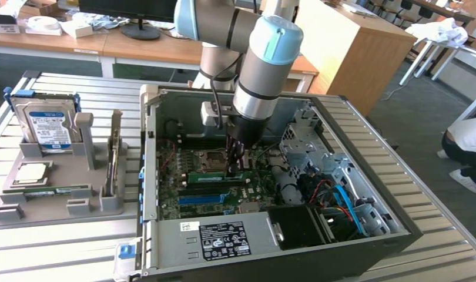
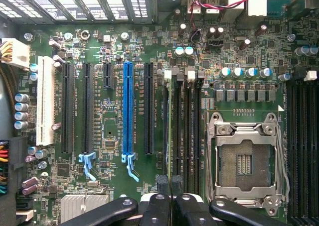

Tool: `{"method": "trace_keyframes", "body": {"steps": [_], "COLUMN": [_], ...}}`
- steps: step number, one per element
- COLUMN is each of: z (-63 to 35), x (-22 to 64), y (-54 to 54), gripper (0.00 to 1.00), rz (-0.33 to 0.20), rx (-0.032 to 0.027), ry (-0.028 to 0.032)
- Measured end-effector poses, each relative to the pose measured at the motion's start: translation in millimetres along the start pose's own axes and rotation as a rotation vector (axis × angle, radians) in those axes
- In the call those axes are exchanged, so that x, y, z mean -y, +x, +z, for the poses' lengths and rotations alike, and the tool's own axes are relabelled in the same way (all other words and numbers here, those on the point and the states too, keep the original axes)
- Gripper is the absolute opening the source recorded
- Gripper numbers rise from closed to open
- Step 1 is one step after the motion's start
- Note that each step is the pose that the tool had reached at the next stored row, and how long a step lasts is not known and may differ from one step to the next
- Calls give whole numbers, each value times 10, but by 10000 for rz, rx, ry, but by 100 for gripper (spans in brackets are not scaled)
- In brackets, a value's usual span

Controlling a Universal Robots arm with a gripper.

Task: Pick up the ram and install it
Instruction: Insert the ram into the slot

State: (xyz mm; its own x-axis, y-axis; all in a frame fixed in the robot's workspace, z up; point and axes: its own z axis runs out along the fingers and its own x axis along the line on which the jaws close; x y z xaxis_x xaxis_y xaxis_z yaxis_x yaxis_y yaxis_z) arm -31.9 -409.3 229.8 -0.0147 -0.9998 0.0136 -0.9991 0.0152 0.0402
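On the slatted desk (image 1: pixel 66 258), at 9 o'clock of the open computer case (image 1: pixel 149 176) in the exterior view, stands a grey holder (image 1: pixel 66 176). A blue-labelled hard drive (image 1: pixel 50 126) stands upright at its 12 o'clock end, with a square silver processor chip (image 1: pixel 32 173) lying flat below it and another green stick (image 1: pixel 48 191) lying along the 6 o'clock edge.

Inside the case, the arm reaches straight down to the motherboard (image 2: pixel 114 111). The end effector (image 1: pixel 236 167) is clenched on the ram (image 1: pixel 214 175), which stands on edge at the memory slots, just at 6 o'clock of the empty processor socket (image 1: pixel 210 158) in the exterior view. Whether it is fully seated I cannot tell.

In the wrist view the end effector's (image 2: pixel 171 186) black fingertips (image 2: pixel 162 182) are pressed close together over the memory slots, between the blue slot (image 2: pixel 128 111) and the socket (image 2: pixel 244 161).

At 3 o'clock of the case, a person (image 1: pixel 469 132) crouches on the floor.
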Motion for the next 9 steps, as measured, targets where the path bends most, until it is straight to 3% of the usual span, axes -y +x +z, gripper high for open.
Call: {"method": "trace_keyframes", "body": {"steps": [9], "z": [0], "x": [0], "y": [1], "gripper": [12], "rz": [-139], "rx": [-5], "ry": [2]}}
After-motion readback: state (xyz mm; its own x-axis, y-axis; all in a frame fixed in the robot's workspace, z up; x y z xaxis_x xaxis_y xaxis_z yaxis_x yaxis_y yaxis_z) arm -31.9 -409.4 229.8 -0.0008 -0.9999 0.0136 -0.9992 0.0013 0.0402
